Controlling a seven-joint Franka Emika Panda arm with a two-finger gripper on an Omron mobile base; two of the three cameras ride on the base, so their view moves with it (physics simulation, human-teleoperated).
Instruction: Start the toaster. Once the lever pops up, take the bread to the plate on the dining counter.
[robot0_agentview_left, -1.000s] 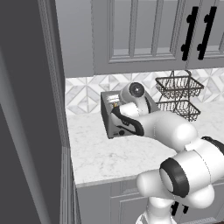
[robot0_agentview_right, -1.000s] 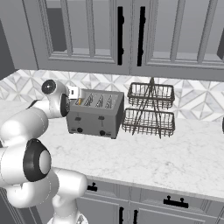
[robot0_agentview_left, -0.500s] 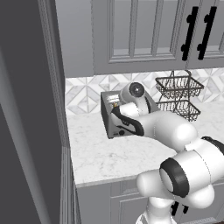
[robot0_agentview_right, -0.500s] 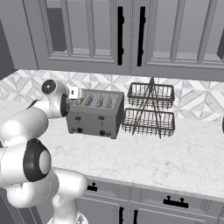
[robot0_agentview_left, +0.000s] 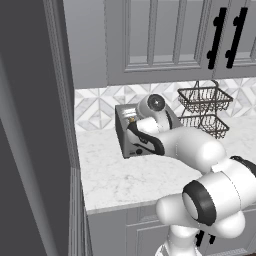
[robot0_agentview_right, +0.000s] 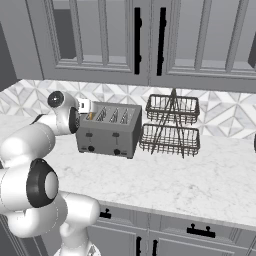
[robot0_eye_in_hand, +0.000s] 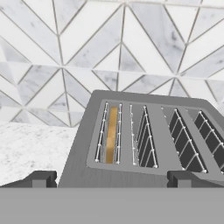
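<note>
Seen from the left base camera, the white arm (robot0_agentview_left: 200, 150) reaches over the marble desk (robot0_agentview_left: 130, 175) to the grey toaster (robot0_agentview_left: 131, 135), which stands against the tiled wall (robot0_agentview_left: 95, 105); a two-tier wire basket (robot0_agentview_left: 202, 110) sits to the toaster's right, beneath grey cabinets (robot0_agentview_left: 160, 35) with black handles.

From the right base camera, the toaster (robot0_agentview_right: 109, 131) shows its front face with two black levers and two black knobs, four slots open on top. The arm's hand hangs just beside the toaster's left end, above its far-left slot. The wire basket (robot0_agentview_right: 171, 125) stands near the toaster's right side, apart from it.

Through the hand camera, the toaster (robot0_eye_in_hand: 144, 140) lies close below, slots running away from the lens. The bread (robot0_eye_in_hand: 112, 135) sits down inside the far-left slot, its golden-tan edge showing between the wires. Both fingers (robot0_eye_in_hand: 41, 178) stand spread wide at the bottom corners, released and grasping nothing, with the toaster's near edge between them.
</note>
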